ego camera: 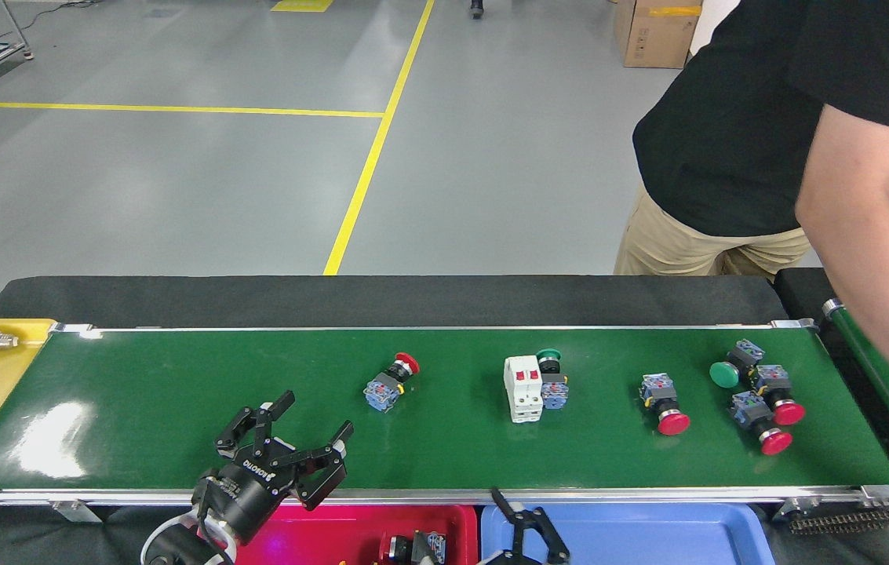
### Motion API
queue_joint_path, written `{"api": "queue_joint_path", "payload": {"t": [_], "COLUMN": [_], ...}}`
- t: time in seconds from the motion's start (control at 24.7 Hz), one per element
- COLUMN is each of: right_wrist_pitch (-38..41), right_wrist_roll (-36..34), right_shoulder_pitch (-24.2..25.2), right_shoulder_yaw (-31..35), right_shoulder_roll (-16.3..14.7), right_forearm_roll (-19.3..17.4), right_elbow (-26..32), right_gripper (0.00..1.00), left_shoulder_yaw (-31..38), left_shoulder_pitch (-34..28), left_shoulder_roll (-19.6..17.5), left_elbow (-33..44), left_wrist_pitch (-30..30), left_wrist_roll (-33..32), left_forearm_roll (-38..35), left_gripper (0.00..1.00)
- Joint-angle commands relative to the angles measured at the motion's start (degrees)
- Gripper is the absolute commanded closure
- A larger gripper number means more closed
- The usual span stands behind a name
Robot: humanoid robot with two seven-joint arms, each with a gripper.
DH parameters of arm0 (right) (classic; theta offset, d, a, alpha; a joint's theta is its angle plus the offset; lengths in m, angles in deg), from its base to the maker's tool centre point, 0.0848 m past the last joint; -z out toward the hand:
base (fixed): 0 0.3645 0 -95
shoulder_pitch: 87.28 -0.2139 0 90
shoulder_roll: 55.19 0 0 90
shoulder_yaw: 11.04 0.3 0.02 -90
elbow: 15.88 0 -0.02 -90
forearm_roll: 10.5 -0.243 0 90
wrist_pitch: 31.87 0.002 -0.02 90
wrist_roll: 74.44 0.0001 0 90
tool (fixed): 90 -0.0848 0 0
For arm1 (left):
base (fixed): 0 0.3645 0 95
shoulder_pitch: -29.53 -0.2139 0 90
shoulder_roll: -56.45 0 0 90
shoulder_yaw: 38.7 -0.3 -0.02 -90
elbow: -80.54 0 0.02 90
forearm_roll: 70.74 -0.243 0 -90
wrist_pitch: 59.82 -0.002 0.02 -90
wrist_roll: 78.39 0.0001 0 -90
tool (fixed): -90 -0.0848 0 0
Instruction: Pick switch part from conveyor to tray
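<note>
Grey factory floor with yellow lines lies beyond the conveyor [177, 392], where a red-capped switch part [389, 384] rests mid-belt, left of a white breaker [523, 388]. Near the conveyor's front rail the left gripper [287, 431] hovers spread and empty. Below that rail, the right gripper [526, 527] is released over the red tray [350, 522] and blue tray [648, 534], beside another switch part [413, 545] in the red tray.

The scene is evenly and brightly lit from overhead. White glare is seen on the glossy conveyor [177, 377] towards eight o'clock. Shadows are soft; focus is sharp except for the motion-blurred right gripper.
</note>
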Motion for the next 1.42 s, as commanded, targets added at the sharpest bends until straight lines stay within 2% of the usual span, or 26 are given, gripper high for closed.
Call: {"api": "queue_joint_path", "payload": {"t": [0.0,0.08,0.2,0.36,0.41,0.45,0.49,0.57,0.61,0.65,0.73,0.89,0.97,1.05,1.09,1.14,1.18,1.22,1.26,1.38], "right_wrist_pitch": [-0.7,0.2,2.5,2.4,2.2,2.1,1.8,0.7,0.1,-0.9,-2.3,-3.2,-3.3,-3.3,-3.3,-3.2,-3.1,-3.1,-3.0,-2.2], "right_wrist_roll": [-1.0,-0.6,-0.1,1.6,1.7,2.1,2.3,2.3,2.3,2.3,2.3,2.3,2.3,2.3,2.3,2.3,2.3,2.4,2.7,3.2], "right_shoulder_pitch": [-0.3,-1.0,-3.9,-7.7,-7.8,-7.8,-7.7,-7.7,-7.8,-8.5,-10.6,-13.1,-13.6,-15.0,-15.7,-16.3,-16.9,-17.1,-17.3,-17.3], "right_shoulder_yaw": [4.9,9.2,13.3,13.5,13.5,13.3,13.2,13.1,13.2,13.3,13.2,12.9,12.8,12.7,12.7,12.7,12.6,12.3,11.8,10.8], "right_shoulder_roll": [0.2,-0.8,-2.5,-2.7,-2.5,-2.2,-2.2,-2.2,-2.1,-2.0,-2.0,0.7,1.1,1.1,1.3,1.3,1.3,1.3,1.1,0.8], "right_forearm_roll": [-3.9,-8.0,-10.9,-11.5,-11.3,-10.9,-10.8,-10.5,-10.5,-10.7,-10.7,-10.4,-10.4,-10.4,-10.6,-10.6,-10.7,-10.7,-10.7,-10.8], "right_elbow": [1.1,1.1,0.8,-1.0,-1.0,-1.0,-1.2,-2.1,-3.2,-4.9,-7.8,-11.1,-11.7,-13.9,-14.9,-15.7,-16.3,-16.6,-16.7,-16.1], "right_gripper": [0.00,0.00,0.00,0.00,0.00,0.00,0.00,0.00,0.00,0.00,0.00,0.00,0.04,0.11,0.15,0.22,0.35,0.54,0.65,0.89], "left_shoulder_yaw": [-0.4,-1.4,-1.9,-2.2,-3.0,-4.1,-4.7,-4.9,-4.9,-4.8,-4.9,-4.2,-2.5,1.0,2.8,4.0,5.4,6.6,7.4,8.3], "left_shoulder_pitch": [2.3,4.5,6.8,9.3,9.7,10.3,10.6,10.6,10.5,10.4,9.3,3.2,-2.6,-11.6,-15.9,-19.7,-23.9,-27.3,-29.6,-29.3], "left_shoulder_roll": [0.1,0.1,0.2,0.8,0.7,0.5,0.2,-0.2,-0.3,-0.4,-0.4,-1.2,-1.9,-2.3,-2.2,-2.2,-2.1,-1.5,-1.5,-1.3], "left_elbow": [-2.4,-5.8,-8.9,-12.3,-13.0,-13.6,-13.7,-13.7,-13.5,-13.3,-12.3,-3.2,5.2,15.2,19.1,21.6,24.1,25.5,25.6,24.4], "left_wrist_pitch": [0.1,0.1,0.0,-1.4,-1.5,-1.7,-1.9,-3.0,-3.3,-3.4,-3.0,0.0,4.2,9.3,12.1,14.5,14.5,14.5,14.5,14.5], "left_wrist_roll": [-0.3,-0.3,-0.3,-0.3,-0.1,0.4,0.5,0.6,1.2,2.5,5.2,5.2,5.2,5.1,5.0,4.9,4.8,4.8,4.8,4.8], "left_forearm_roll": [-0.1,-0.1,-0.1,-0.1,-0.1,-0.1,-0.2,-1.5,-3.0,-4.4,-5.2,-5.0,-4.4,-3.8,-3.1,-2.6,-1.6,-0.6,0.4,0.7], "left_gripper": [0.00,0.00,0.00,0.01,0.06,0.22,0.45,0.78,0.89,0.94,0.95,0.95,0.92,0.78,0.62,0.41,0.14,0.00,0.00,0.00]}}
